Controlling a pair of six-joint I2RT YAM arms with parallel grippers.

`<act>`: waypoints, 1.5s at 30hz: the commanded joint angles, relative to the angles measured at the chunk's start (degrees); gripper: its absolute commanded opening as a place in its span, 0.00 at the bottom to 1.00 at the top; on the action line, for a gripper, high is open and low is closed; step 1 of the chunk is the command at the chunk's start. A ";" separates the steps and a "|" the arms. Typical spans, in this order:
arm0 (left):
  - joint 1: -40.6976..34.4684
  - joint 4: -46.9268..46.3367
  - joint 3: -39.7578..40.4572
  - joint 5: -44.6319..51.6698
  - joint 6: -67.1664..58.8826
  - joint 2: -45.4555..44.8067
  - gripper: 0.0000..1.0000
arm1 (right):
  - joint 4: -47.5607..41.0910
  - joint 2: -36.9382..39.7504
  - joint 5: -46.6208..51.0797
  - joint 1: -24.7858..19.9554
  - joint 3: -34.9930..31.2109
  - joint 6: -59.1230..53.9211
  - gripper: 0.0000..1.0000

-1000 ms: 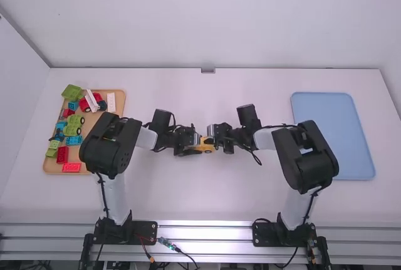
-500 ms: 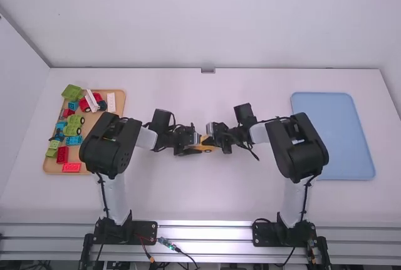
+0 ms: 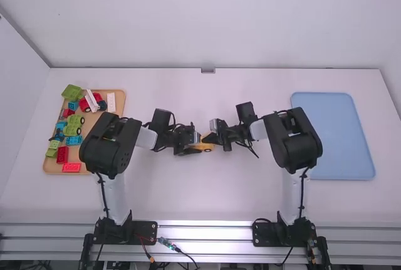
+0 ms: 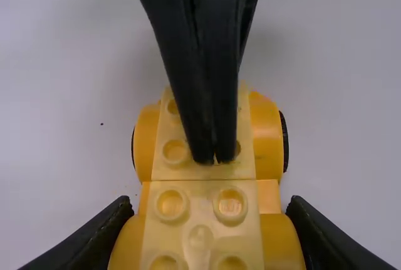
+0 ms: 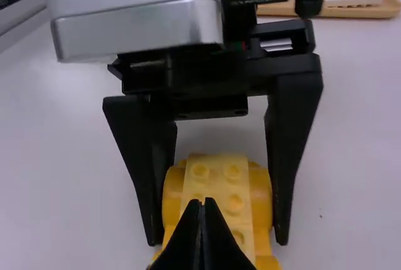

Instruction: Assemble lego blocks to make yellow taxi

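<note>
Wooden tray [image 3: 119, 96]: at the far left of the table [image 3: 207, 192], full of loose pieces.
Tray, far end: a green piece [image 3: 72, 93] at the corner; nearby, a white piece [image 3: 92, 99] lies slanted beside red parts, with another white piece [image 3: 111, 102] to its right.
Tray, middle: a green wheeled piece [image 3: 74, 123], and a blue brick [image 3: 74, 140] just below it in the high view.
Tray, near end: a light green brick [image 3: 52, 149], an upright-lying red brick [image 3: 62, 155] and a crosswise red brick [image 3: 71, 167].
Left tool [image 3: 198, 143]: grasping the yellow car; in its wrist view its fingers press in from both sides at one end.
Yellow car [image 3: 207, 148]: at the table's middle, studs up, one end between the left tool's fingers, the other end under the right tool; wheels bulge from its sides.
Right tool [image 3: 204, 139]: clenched, nothing seen between its fingers; in its own wrist view the tips meet over the car's studded top, slanting down to it. Whether they touch the studs, I cannot tell.
Blue tray [image 3: 341, 135]: at the right of the table, partly behind the right arm.
</note>
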State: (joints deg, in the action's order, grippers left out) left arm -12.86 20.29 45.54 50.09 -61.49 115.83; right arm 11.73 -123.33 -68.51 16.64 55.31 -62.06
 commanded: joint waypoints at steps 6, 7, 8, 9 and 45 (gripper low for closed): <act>-0.66 -0.13 -0.50 -1.49 -2.43 1.04 0.37 | 7.61 -3.43 5.99 -0.17 -5.68 2.32 0.00; -0.66 -0.28 -0.50 -1.49 -2.43 1.04 0.37 | 9.01 -2.79 3.69 -0.59 -5.90 2.27 0.00; -0.63 -0.28 -0.52 -1.49 -2.40 1.04 0.37 | 9.70 -2.05 2.05 -0.98 -6.14 2.23 0.00; -0.66 -0.26 -0.59 -1.46 -2.47 1.04 0.37 | 11.17 -0.15 -0.39 -1.79 -6.71 2.23 0.00; -0.63 -0.72 0.87 -1.51 0.57 1.01 0.99 | -4.52 30.21 44.92 -6.80 -9.27 31.89 0.99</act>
State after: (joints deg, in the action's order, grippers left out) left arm -13.04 20.23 46.13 50.37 -61.04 115.83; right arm 7.27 -94.48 -27.16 9.54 46.19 -30.81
